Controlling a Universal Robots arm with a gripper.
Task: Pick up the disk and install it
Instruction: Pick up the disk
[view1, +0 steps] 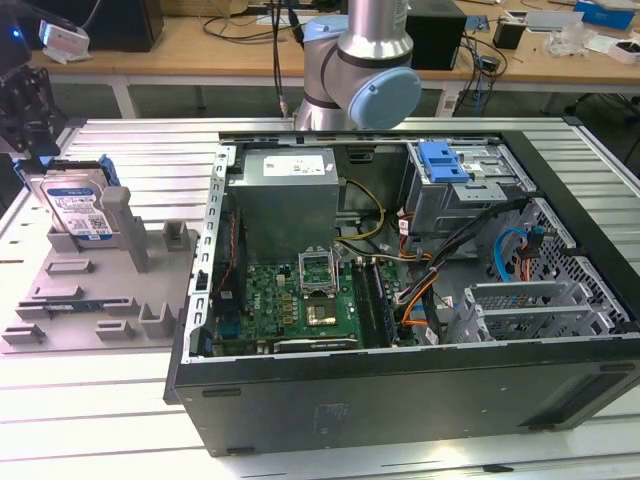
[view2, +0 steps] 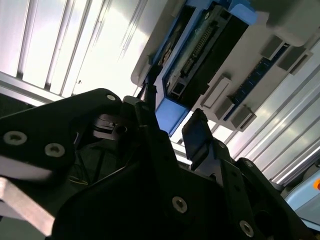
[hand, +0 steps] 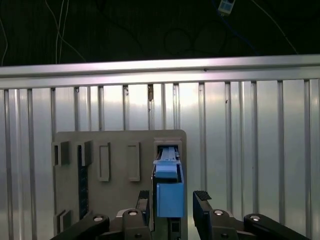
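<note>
table (view1: 130, 140): slatted alu | on it: grey fixture tray (view1: 100, 290) | open PC case (view1: 400, 395)

Ribbed aluminium tabletop (view1: 100, 440) — wooden workbench (view1: 190, 45) behind, cluttered with cables (view1: 240, 22).

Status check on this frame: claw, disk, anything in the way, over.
Claw open, straddling disk. Disk upright in grey holder, not yet lifted. Nothing seen in the way.
</note>
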